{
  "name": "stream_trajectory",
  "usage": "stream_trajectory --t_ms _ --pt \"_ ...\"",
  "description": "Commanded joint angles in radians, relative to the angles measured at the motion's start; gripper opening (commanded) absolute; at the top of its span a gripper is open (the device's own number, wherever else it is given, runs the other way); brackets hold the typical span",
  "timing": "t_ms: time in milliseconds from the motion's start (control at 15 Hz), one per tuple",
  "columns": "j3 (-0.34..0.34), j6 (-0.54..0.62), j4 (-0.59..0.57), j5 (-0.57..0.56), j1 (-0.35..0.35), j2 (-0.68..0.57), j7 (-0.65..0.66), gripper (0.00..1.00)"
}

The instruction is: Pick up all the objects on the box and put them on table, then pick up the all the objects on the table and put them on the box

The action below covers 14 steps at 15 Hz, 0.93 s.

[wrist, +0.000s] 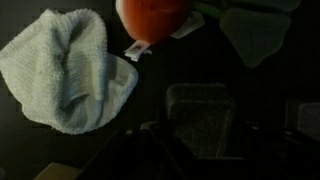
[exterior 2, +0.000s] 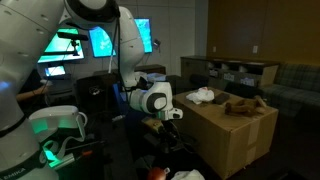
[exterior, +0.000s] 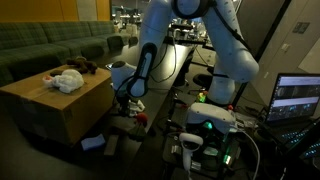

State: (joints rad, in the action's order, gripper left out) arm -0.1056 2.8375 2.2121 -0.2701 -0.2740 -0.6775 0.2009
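The gripper (exterior 2: 167,117) hung low, just beside the near edge of the cardboard box (exterior 2: 235,145); its fingers were partly spread. On the box top lay one white cloth (exterior 2: 203,96) and one brown toy (exterior 2: 243,105), apart, with bare room around them. The wrist view showed one pale cloth (wrist: 65,70) and one orange toy (wrist: 150,14) below.

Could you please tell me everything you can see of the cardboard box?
The cardboard box is large, plain brown and closed, and it stands upright with a flat top. In both exterior views a crumpled white cloth and a brown plush toy lie side by side on that top. The gripper hangs close beside the box; whether they touch is unclear.
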Motion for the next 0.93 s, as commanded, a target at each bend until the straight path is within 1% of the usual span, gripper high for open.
stream_trajectory --t_ms 0,133,200,267,333,467,533,867 --pt "-0.031 0.027 -0.099 0.018 -0.033 -0.089 0.016 0.32" --pt "-0.031 0.032 -0.128 0.028 -0.03 -0.117 0.01 0.32" --pt "-0.032 0.032 -0.142 0.032 -0.029 -0.128 0.009 0.54" --pt "-0.035 0.031 -0.148 0.033 -0.029 -0.131 0.007 0.82" --pt "-0.032 0.026 -0.156 0.037 -0.022 -0.136 0.002 0.83" --pt "-0.043 0.028 -0.151 0.037 -0.026 -0.129 0.006 0.96" --pt "-0.047 0.03 -0.139 0.037 -0.026 -0.118 0.006 1.0" --pt "-0.081 0.031 -0.067 0.04 -0.03 -0.058 0.032 1.0"
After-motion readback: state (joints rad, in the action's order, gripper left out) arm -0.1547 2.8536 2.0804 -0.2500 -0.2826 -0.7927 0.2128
